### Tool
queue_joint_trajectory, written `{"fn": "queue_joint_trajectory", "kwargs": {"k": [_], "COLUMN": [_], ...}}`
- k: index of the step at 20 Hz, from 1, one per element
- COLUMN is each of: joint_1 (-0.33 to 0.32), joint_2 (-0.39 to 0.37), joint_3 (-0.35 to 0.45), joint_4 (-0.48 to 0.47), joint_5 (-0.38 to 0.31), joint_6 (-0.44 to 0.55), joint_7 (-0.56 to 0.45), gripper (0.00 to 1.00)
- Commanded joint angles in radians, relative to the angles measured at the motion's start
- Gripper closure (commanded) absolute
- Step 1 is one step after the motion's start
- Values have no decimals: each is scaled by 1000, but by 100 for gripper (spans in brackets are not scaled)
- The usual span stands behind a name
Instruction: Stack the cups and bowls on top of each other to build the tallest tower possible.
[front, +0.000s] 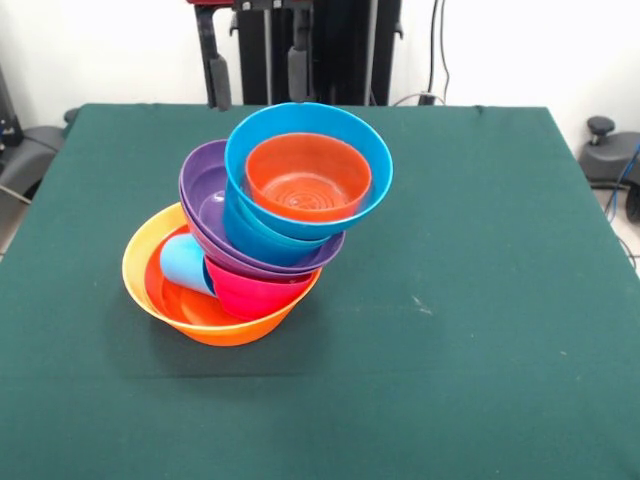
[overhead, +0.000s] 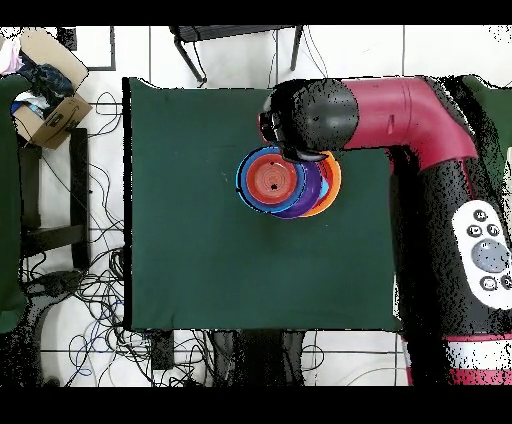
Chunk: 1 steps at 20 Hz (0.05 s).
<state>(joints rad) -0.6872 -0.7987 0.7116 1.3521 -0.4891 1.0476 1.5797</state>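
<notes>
A: What stands left of the middle of the green desk (front: 480, 330)?
B: The tower (front: 262, 225), leaning right from its orange bowl (front: 150, 290); a light blue cup (front: 186, 265) lies inside.
A: And the jaws?
B: Open and empty, well above the desk.

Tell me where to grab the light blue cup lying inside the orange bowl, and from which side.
Grip the light blue cup across its exposed closed end, coming in from above on the open side of the orange bowl. It lies tilted, its other end tucked under the magenta bowl and the leaning tower, so lifting it will probably unsettle the pile.
</notes>
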Motion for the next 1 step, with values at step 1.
{"fn": "queue_joint_trajectory", "kwargs": {"k": [1], "joint_1": [46], "joint_2": [70], "joint_3": [-22], "joint_4": [-97], "joint_5": [-43], "joint_6": [170], "joint_7": [-179], "gripper": [0]}}
